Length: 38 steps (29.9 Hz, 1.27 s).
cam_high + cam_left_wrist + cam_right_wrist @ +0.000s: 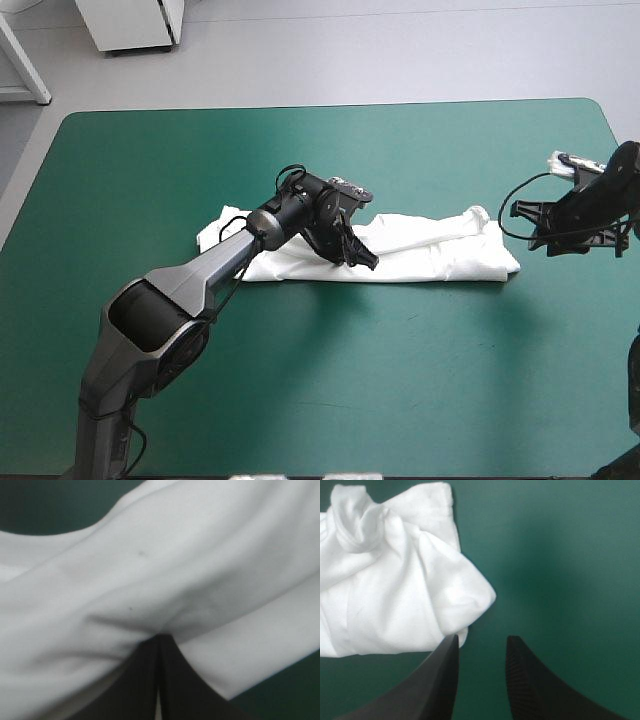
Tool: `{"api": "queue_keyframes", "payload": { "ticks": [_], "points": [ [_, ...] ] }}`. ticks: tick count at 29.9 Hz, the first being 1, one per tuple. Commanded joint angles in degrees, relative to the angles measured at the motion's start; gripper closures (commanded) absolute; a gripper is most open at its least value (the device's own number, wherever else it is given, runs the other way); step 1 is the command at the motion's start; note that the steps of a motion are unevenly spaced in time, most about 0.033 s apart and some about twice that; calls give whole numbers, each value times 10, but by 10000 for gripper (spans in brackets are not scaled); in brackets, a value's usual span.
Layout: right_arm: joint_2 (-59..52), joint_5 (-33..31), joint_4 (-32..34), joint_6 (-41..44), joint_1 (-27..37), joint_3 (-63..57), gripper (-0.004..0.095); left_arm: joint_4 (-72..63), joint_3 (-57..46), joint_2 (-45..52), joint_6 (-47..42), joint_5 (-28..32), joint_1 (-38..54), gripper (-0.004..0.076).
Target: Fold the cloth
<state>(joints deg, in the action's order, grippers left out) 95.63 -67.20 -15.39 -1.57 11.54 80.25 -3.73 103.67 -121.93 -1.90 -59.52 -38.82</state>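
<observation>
Teal-green table [120,200]. The T-shirt [440,250] lies mid-table as a long folded band, its long axis running left to right, roughly parallel to the near edge.

The left arm reaches over the band's middle. The left gripper [362,262] is down on the near long edge, fingers pressed together into one arch with cloth puckered at the tip. It looks to be pressing on the T-shirt, not holding it.

The right gripper [525,228] sits just off the band's right end with fingers spread and only bare cover between them. From it, the shirt lies toward the table's middle.

Judgement: the next move turns on that right end. The right gripper is the nearer one and has to shift sideways onto the cloth. The left is nearer the middle.

- **High view:** shows the whole band and both arms, but not how the fingers stand.
- **Left wrist view:** shows the shut fingers and a white field with slivers of cover, but neither end of the band.
- **Right wrist view:** shows the end corner [481,597] just beside one fingertip; cannot tell if it touches. Bunched folds lie farther along that end.
</observation>
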Motion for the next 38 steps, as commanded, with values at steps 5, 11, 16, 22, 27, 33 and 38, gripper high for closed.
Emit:
{"api": "queue_keyframes", "payload": {
  "ticks": [5, 11, 16, 22, 27, 33, 38],
  "points": [
    [-29, 75, -160, -145, 0, -33, 483, -13, 8, 8, -1, 4, -1, 733],
    [-14, 86, -139, -148, 1, -44, 249, -15, 8, 8, -1, 0, -1, 733],
    [27, 83, -140, -152, 1, -44, 250, -16, 8, 8, -1, -8, -1, 733],
    [68, 82, -147, -156, 1, -46, 250, -16, 8, 8, -1, -16, -1, 733],
    [97, 72, -148, -156, -25, -48, 250, -15, 8, 8, -1, -15, -1, 733],
    [121, 70, -133, -136, -83, -48, 432, -10, 8, 8, -1, -15, -1, 733],
    [126, 72, -112, -114, -102, -48, 923, -6, 8, 8, -1, -15, -1, 733]
  ]
}}
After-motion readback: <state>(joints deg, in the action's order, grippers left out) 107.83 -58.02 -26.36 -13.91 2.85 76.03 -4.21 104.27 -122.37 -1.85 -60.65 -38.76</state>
